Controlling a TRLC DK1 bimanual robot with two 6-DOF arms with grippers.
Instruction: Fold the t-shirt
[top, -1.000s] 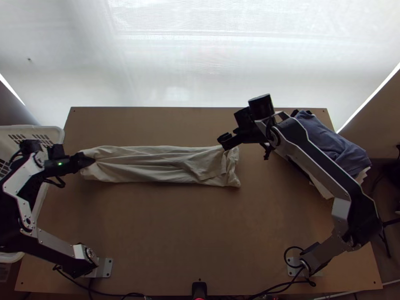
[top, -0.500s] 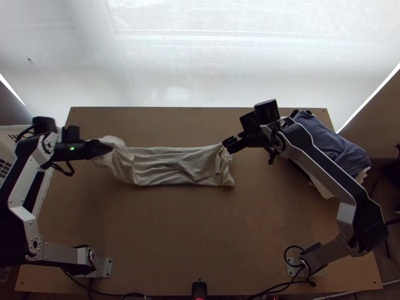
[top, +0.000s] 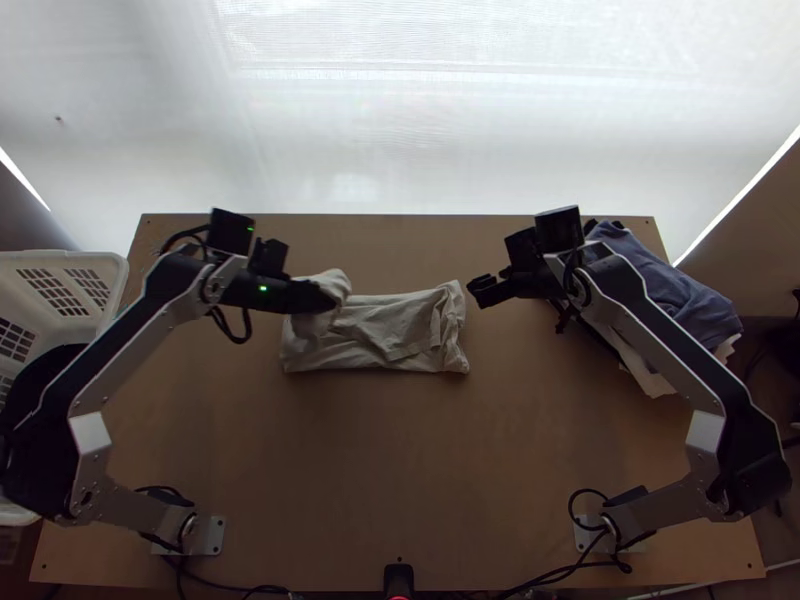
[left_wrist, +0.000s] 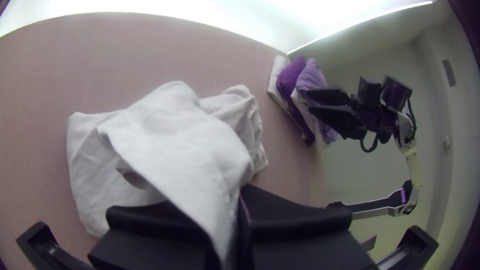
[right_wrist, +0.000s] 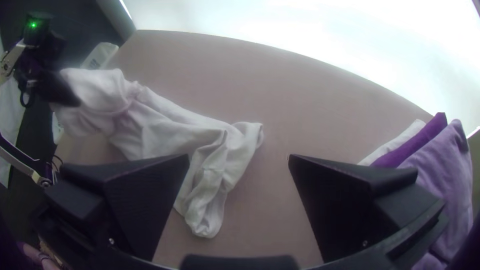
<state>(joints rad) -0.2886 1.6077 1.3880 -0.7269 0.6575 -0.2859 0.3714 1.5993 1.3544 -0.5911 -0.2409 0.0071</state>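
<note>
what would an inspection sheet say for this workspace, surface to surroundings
surface: wooden table, no spills seen
job's things: pale t-shirt, partly folded, one end lifted over the rest
clutter: clothes pile at the far right corner, past the edge; white basket at the left
left gripper: shut on the lifted end
right gripper: open, holding nothing
cables: black cables along the near edge
surroundings: bright white screen behind the table

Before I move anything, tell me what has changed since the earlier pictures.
The left gripper carried the t-shirt's left end rightward over the rest. The right gripper moved slightly right, off the cloth. The clothes pile stayed put.
</note>
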